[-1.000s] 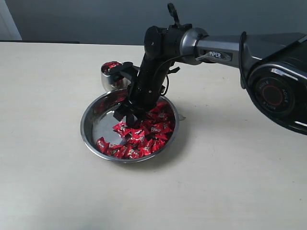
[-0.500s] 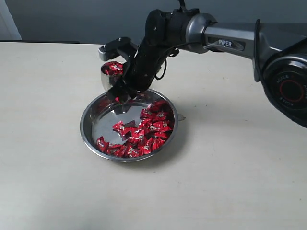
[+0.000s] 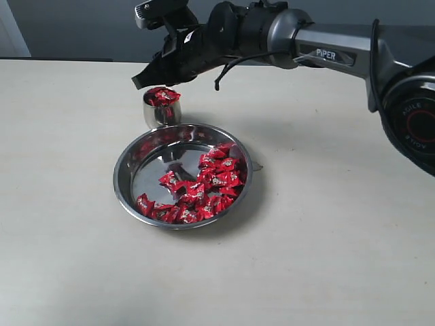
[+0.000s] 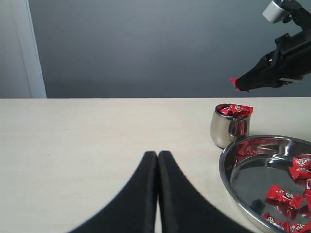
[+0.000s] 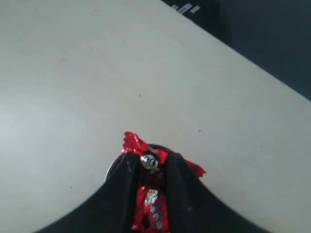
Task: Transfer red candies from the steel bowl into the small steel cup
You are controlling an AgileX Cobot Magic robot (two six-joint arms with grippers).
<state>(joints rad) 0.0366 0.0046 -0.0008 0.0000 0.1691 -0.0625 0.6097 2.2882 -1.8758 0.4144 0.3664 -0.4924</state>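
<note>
While pinching one red candy (image 4: 233,81), hung raised over the small steel cup (image 3: 162,112) as the right gripper (image 3: 141,82), fingertips pressed on the wrapper and pointing down toward the left of the exterior view. Could not make out the candy itself in that view. Saw only a scrap of red at the tip from the left wrist view, and crinkled red between the dark fingers (image 5: 124,189) from the right wrist view.

Placed the cup just below the tip: straight beneath it by the left wrist view, a little toward the right by the exterior view. Judged from the two together that a small correction and a release was all that was wanted, with no real travel.

Noted the cup standing upright just beside the far rim of the steel bowl (image 3: 121,178); could not tell whether touching or barely apart. Found the cup already heaped above its rim with red candies (image 4: 234,109), so reckoned a dropped one might roll off the pile onto the table (image 3: 326,258). Counted many more lying in the near and right part of the bowl, with the left part bare.

Saw the left gripper (image 4: 158,160) raised over the table, fingers pressed together on nothing, well apart from the cup. Made the right arm plainly the nearer.
</note>
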